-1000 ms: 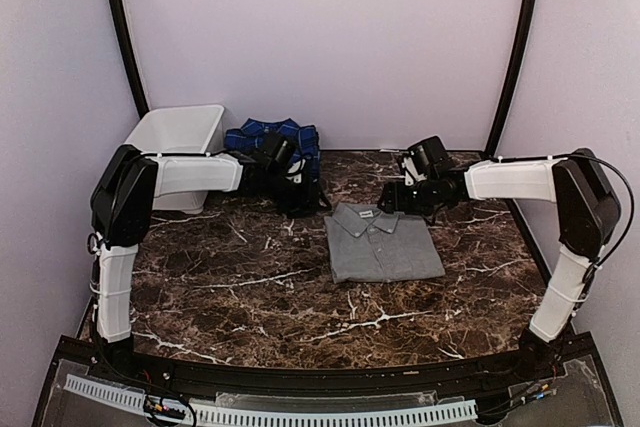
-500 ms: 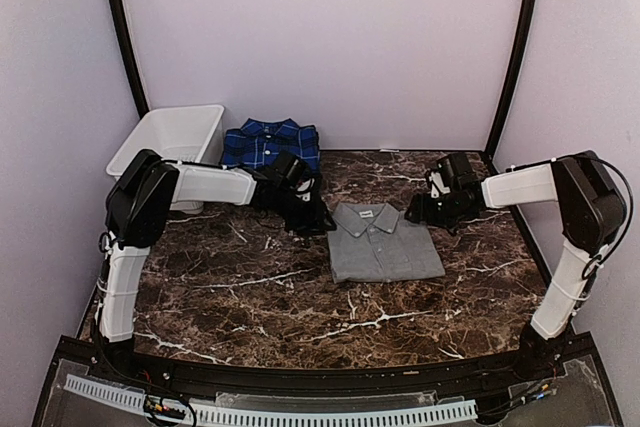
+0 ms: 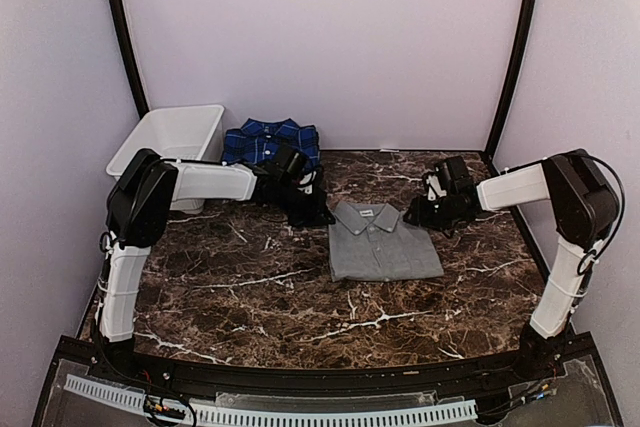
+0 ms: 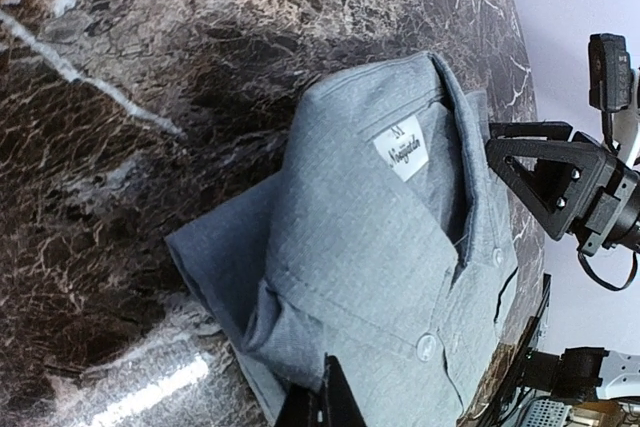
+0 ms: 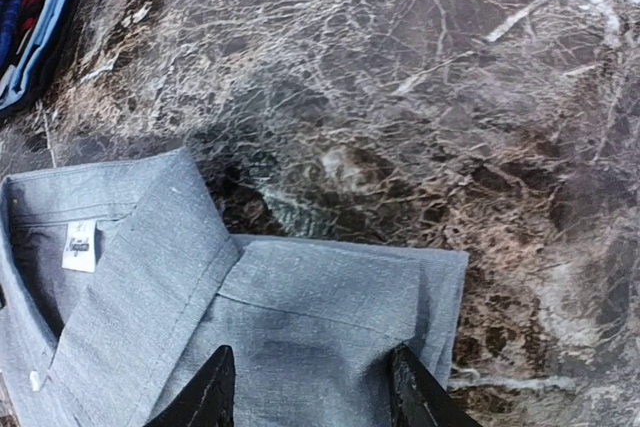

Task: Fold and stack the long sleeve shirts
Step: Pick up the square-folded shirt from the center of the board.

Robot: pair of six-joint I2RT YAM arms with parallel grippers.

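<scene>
A light grey shirt lies folded, collar to the back, in the middle of the marble table. A dark blue plaid shirt lies folded at the back. My left gripper is at the grey shirt's left shoulder. In the left wrist view its fingers are closed on a bunched fold of the grey shirt. My right gripper is open, and its jaws straddle the right shoulder corner of the grey shirt. Blue and red cloth edges show at the top left of the right wrist view.
A white plastic basket stands at the back left, beside the plaid shirt. The dark marble table reaches the back wall; black curved posts rise at both back corners. My right gripper also shows in the left wrist view.
My left arm came down slightly at the grey shirt's left shoulder. My right gripper shifted right and settled over the right shoulder corner. The shirts lie as before.
</scene>
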